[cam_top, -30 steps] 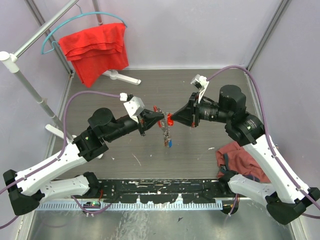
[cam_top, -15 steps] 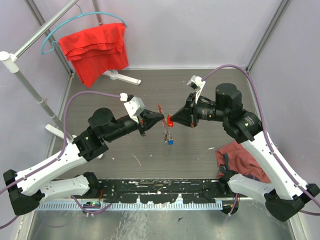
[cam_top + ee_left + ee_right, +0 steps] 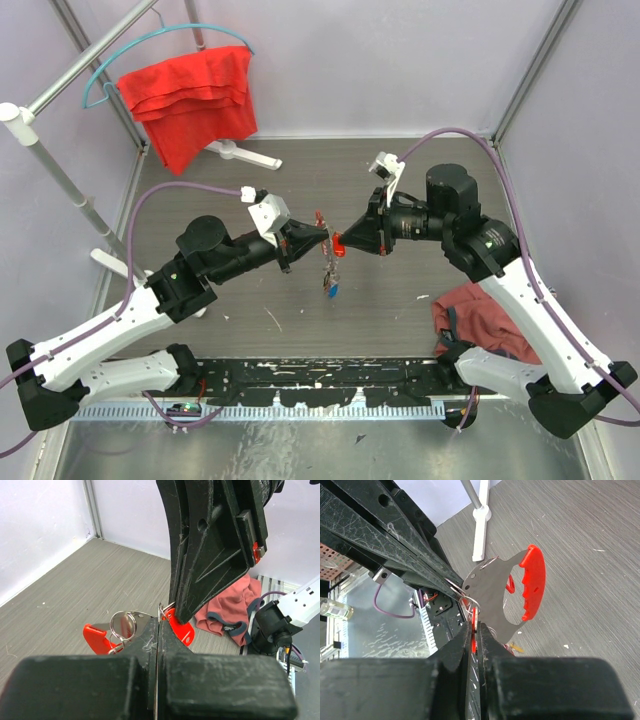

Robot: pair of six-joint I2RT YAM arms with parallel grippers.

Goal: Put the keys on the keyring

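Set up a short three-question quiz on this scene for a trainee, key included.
1. True or false: the keys lie flat on the table.
2. What lies on the table beside the right arm? A. a crumpled maroon cloth B. a blue cup C. a book
3. Fill in: the hanging cloth at the far left is ___.

Key
1. False: they dangle above the table where the left gripper and the right gripper meet, both shut on the bunch.
2. A
3. red
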